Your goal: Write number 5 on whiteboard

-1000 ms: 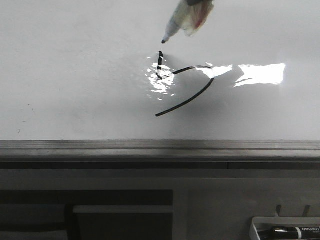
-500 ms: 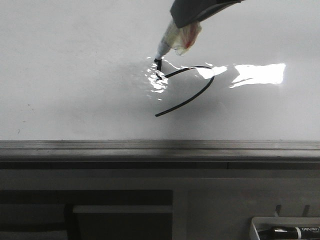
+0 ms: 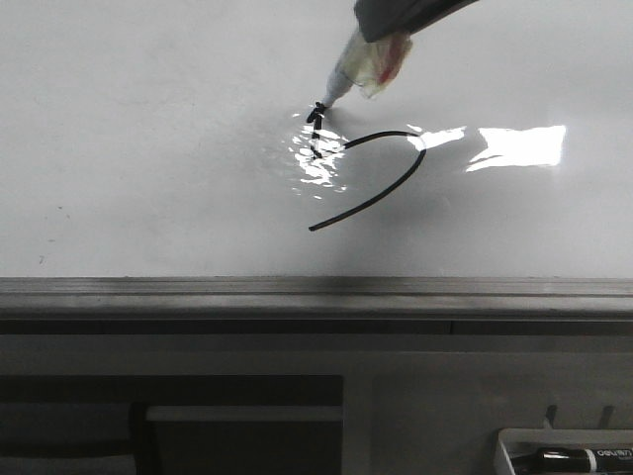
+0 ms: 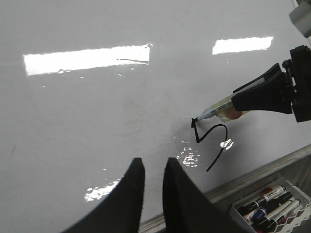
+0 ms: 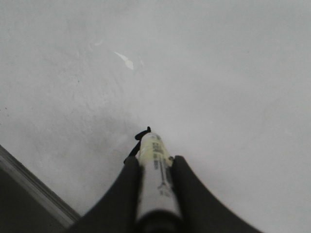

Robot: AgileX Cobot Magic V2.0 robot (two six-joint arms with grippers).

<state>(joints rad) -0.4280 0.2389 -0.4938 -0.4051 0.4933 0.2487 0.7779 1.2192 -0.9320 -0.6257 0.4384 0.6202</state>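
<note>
Pressing its tip to the whiteboard point(image 3: 148, 129), one marker point(image 3: 348, 67) is held in the right gripper point(image 5: 154, 167), whose jaws are closed against the barrel on both sides. The marker's tip sits at the top of the short stem of the number 5 point(image 3: 371, 178), at roughly 11 o'clock of the drawn figure in the front view. One partial figure is present: a short stem with a small black mark at its top, plus one wide open curve sweeping round to about 7 o'clock. No full top bar can be confirmed. The figure lies near the board's middle, well apart from the grey rail point(image 3: 316, 289) along the near edge.

The left gripper point(image 4: 151, 170) hovers over bare board, its jaws set a narrow gap apart, holding nothing. One white tray point(image 4: 269, 206) lies beyond the rail; about four spare markers point(image 4: 266, 199) can be counted in it, though the exact number is uncertain.
</note>
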